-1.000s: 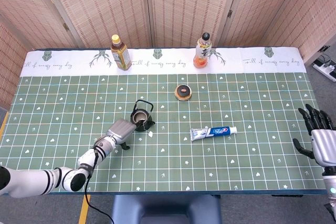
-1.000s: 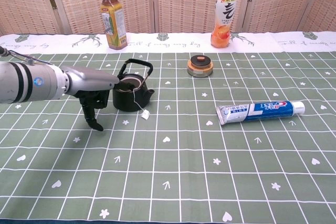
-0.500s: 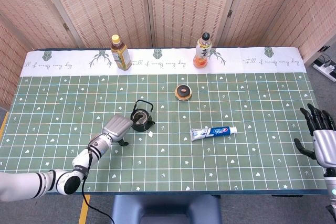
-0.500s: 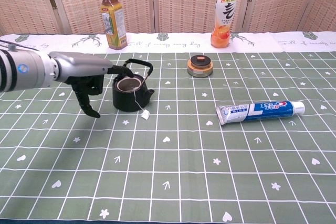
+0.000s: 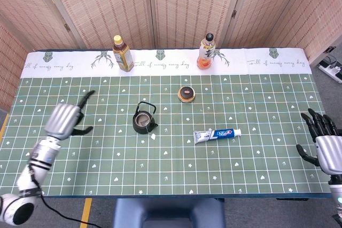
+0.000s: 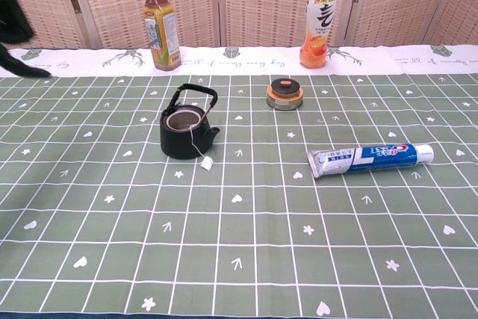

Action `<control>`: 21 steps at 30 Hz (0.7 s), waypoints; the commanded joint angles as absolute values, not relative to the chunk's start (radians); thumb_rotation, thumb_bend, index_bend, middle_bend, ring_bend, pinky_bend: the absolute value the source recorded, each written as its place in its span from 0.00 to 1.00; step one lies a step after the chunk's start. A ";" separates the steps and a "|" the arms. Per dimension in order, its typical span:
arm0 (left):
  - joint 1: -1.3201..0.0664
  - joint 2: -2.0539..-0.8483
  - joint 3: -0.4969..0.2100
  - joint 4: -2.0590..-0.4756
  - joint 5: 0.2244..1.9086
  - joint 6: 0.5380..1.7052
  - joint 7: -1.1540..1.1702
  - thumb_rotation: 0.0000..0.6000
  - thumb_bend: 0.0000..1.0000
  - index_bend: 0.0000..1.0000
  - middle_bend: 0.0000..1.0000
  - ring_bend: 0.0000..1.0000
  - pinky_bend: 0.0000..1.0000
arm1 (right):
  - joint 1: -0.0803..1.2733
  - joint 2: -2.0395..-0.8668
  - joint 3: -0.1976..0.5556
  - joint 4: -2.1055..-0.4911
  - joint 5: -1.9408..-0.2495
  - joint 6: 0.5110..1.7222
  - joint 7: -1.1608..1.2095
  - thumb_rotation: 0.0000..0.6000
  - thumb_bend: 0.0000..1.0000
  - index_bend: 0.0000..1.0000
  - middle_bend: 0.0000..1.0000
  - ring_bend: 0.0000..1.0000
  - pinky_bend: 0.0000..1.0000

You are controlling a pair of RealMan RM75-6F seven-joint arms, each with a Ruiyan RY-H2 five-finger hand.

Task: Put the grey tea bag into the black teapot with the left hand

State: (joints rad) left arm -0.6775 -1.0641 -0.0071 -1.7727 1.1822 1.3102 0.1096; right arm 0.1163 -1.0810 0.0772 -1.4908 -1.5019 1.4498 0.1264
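Observation:
The black teapot (image 5: pixel 144 122) (image 6: pixel 184 125) stands lidless on the green checked cloth, left of centre. A thin string runs from its mouth over the rim to a small paper tag (image 5: pixel 153 136) (image 6: pixel 205 162) lying on the cloth in front. The grey tea bag itself is hidden inside the pot. My left hand (image 5: pixel 64 119) (image 6: pixel 16 7) is raised far to the left of the pot, fingers spread, holding nothing. At the right edge of the head view my right hand (image 5: pixel 324 143) hangs open and empty.
The round teapot lid (image 5: pixel 186 94) (image 6: pixel 284 94) lies behind and right of the pot. A toothpaste tube (image 5: pixel 217 134) (image 6: pixel 370 158) lies to the right. A tea bottle (image 5: pixel 123 53) (image 6: pixel 160 25) and an orange drink bottle (image 5: pixel 206 52) (image 6: pixel 317 22) stand at the back.
My left hand has pulled away from the teapot, swinging up and far to the left. The pot, string and tag stay put. The right hand has barely shifted.

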 commanded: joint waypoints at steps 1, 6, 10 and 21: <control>-0.480 -0.978 -0.024 -1.743 1.263 1.558 -0.075 1.00 0.23 0.00 1.00 1.00 1.00 | 0.115 -1.081 0.072 -1.498 -1.510 1.452 0.119 1.00 0.36 0.00 0.00 0.00 0.00; -0.376 -1.056 0.069 -1.671 1.323 1.554 -0.052 1.00 0.23 0.00 1.00 0.92 0.99 | 0.118 -1.091 0.062 -1.510 -1.518 1.442 0.082 1.00 0.36 0.00 0.00 0.00 0.00; -0.324 -1.132 0.104 -1.611 1.296 1.504 0.010 1.00 0.23 0.00 0.79 0.62 0.78 | 0.115 -1.094 0.055 -1.519 -1.522 1.443 0.059 1.00 0.37 0.00 0.00 0.00 0.00; -0.228 -1.180 0.081 -1.552 1.310 1.530 0.042 1.00 0.23 0.00 0.13 0.03 0.15 | 0.108 -1.101 0.055 -1.527 -1.524 1.459 0.027 1.00 0.37 0.00 0.00 0.00 0.00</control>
